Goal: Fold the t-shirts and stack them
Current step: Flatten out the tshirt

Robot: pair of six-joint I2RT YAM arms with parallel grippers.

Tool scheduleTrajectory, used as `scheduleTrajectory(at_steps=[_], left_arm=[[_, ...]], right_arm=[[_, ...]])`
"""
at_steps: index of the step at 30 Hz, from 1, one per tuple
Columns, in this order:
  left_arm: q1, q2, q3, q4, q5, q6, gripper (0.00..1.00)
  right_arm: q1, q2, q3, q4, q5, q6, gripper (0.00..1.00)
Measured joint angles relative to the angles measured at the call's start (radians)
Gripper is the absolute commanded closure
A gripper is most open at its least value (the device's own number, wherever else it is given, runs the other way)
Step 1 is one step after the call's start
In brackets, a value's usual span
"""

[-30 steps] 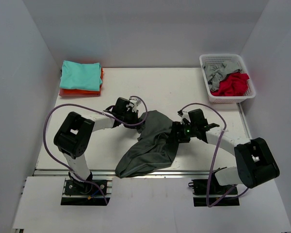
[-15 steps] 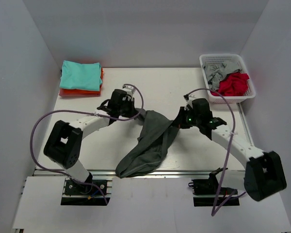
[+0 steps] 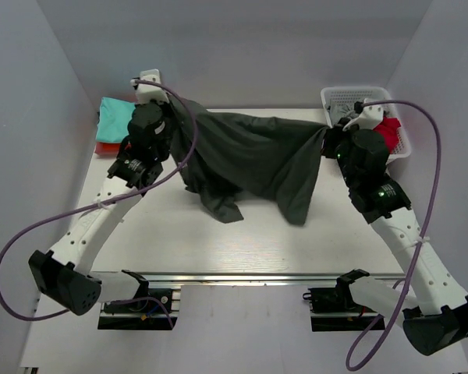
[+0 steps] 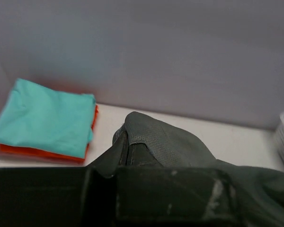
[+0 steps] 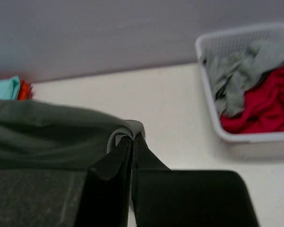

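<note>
The dark charcoal t-shirt (image 3: pixel 249 156) hangs stretched in the air between both grippers, over the back half of the table, with its lower folds drooping toward the tabletop. My left gripper (image 3: pixel 174 115) is shut on its left end, and the cloth (image 4: pixel 180 142) bunches over the left gripper (image 4: pixel 128 146). At the other end, my right gripper (image 3: pixel 325 139) is shut on the right edge; a fold of the shirt (image 5: pixel 47 132) is pinched at the right gripper's (image 5: pixel 132 137) tips. A folded teal t-shirt (image 4: pixel 42 116) lies on a folded orange t-shirt (image 4: pixel 38 153) at the back left.
A white mesh basket (image 5: pixel 236 35) stands at the back right, holding a crumpled light grey t-shirt (image 5: pixel 241 75) and a red t-shirt (image 5: pixel 270 104). White walls close in the table (image 3: pixel 218 241) at the back and both sides. The arms' purple cables loop out to either side.
Both arms have risen and swung back and apart, lifting the charcoal t-shirt from a heap at the front edge and spreading it wide. The right gripper has shut on it.
</note>
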Motion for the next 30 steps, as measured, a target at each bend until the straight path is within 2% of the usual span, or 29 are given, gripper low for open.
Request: scheduleTrajectory(at_steps=[6,12,21,30], left_arm=[[0.0,-0.073,0.07,-0.007,-0.176,0.086,1.0],[-0.001,-0.186,0.087,-0.012,-0.199,0.158,1.0],[-0.002,-0.396,0.159,-0.047,-0.002,0.198,1.0],[-0.002,-0.51,0.231,-0.13,0.227,0.197,1.0]], right_arm=[[0.0,0.003,0.171,0.031,0.089,-0.127,1.0],[0.001,-0.022,0.282,0.045,0.088,-0.228,1.0],[0.007,-0.131,0.4,0.014,-0.027,-0.311,1.0],[0.007,-0.298,0.435,-0.042,-0.135,-0.329,1.0]])
